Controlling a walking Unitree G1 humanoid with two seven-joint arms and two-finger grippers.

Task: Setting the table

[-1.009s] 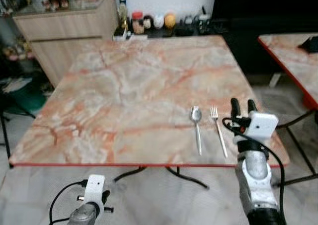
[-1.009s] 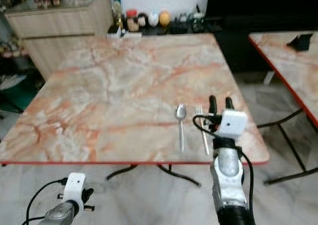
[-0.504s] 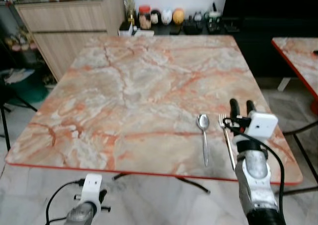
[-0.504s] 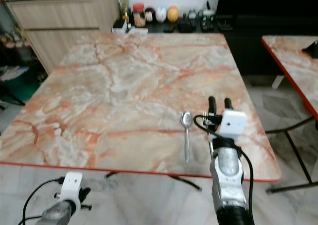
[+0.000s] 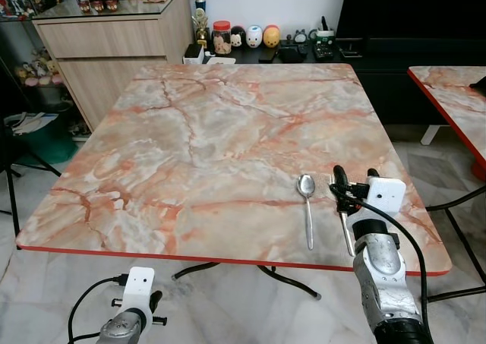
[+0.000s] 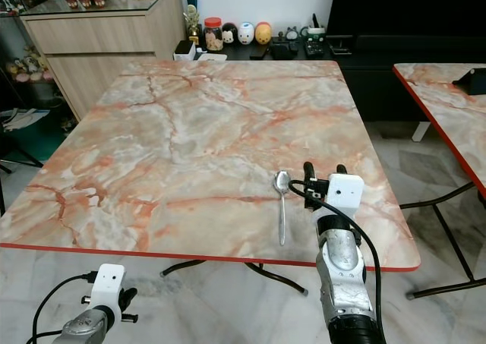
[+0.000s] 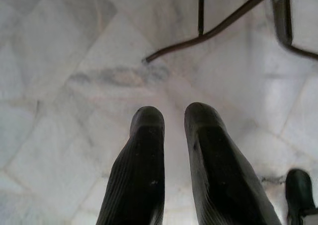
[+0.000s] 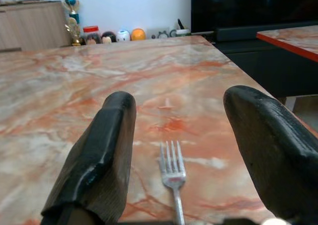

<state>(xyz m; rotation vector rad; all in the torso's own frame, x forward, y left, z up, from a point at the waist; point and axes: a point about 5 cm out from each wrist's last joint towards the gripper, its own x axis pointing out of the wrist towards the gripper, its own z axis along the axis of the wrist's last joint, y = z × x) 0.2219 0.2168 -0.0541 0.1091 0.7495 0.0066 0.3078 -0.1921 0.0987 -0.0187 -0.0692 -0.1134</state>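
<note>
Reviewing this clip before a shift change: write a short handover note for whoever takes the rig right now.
Right gripper: open, empty, hovering over the fork, which lies flat on the marble table near its right front corner.
Left gripper: idle, low beside the body, pointing at the floor, fingers nearly together, holding nothing.
Spoon: flat on the table, just left of the fork, parallel to it.
Done: spoon and fork laid side by side.
Left: no plate, glass or other setting pieces are on the table yet.

The right gripper [image 5: 351,178] and its arm hide most of the fork [image 8: 172,171]; part of its handle shows.
</note>
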